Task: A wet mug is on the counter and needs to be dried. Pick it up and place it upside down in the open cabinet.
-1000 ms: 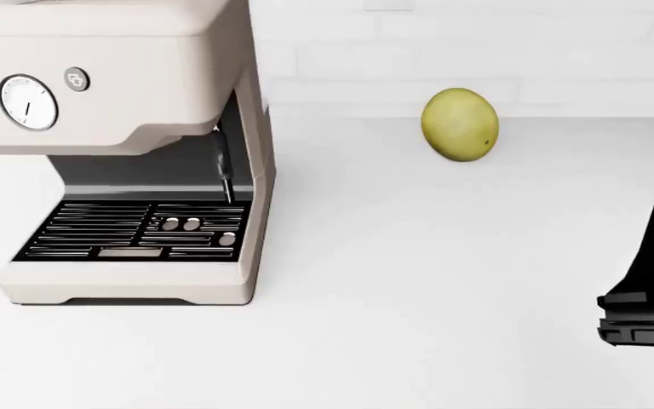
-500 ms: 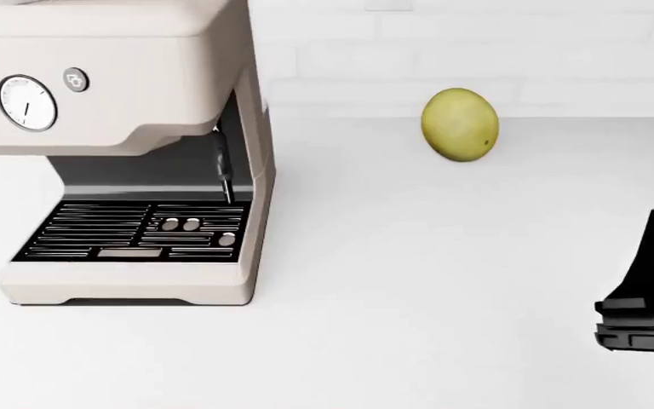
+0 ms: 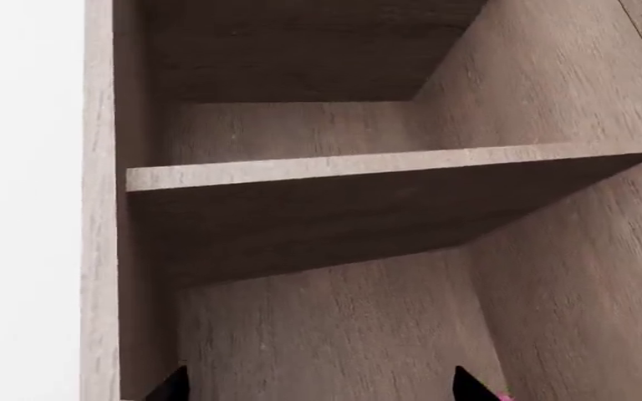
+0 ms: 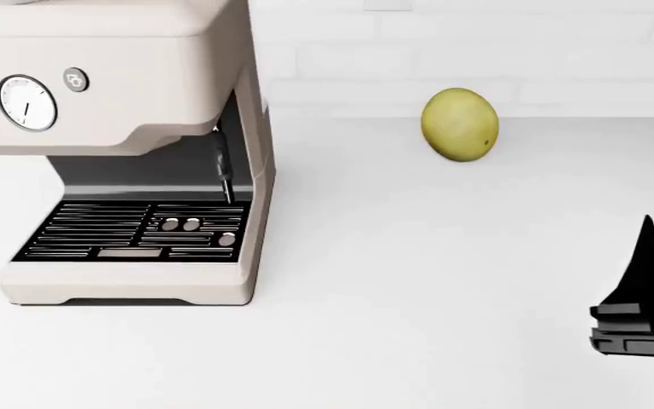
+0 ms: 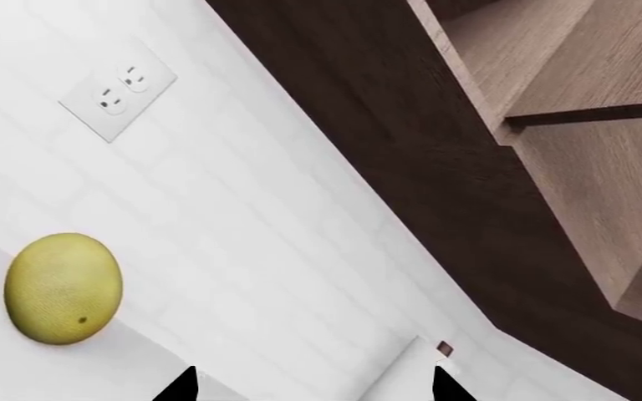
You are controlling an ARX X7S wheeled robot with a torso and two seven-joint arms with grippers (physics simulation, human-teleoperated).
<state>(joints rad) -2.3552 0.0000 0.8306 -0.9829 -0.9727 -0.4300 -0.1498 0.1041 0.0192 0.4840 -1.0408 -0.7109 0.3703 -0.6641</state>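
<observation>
The mug shows in none of the views. The white counter (image 4: 418,281) fills the head view. My right gripper (image 4: 645,273) pokes in at that view's right edge, low over the counter. Its wrist view shows the right gripper (image 5: 312,384) open, its dark tips far apart with nothing between them. My left gripper (image 3: 318,386) is also open and empty, and faces into the open wooden cabinet (image 3: 333,326), just below a shelf (image 3: 388,163). The left arm is out of the head view.
A cream espresso machine (image 4: 123,153) stands on the counter's left part. A yellow-green fruit (image 4: 460,124) lies by the white tiled back wall, and the same fruit (image 5: 63,288) shows in the right wrist view. A wall outlet (image 5: 118,90) sits above it. Cabinet shelves (image 5: 567,125) hang overhead.
In the head view my right gripper has drifted slightly down and to the left. The fruit and the espresso machine have not moved.
</observation>
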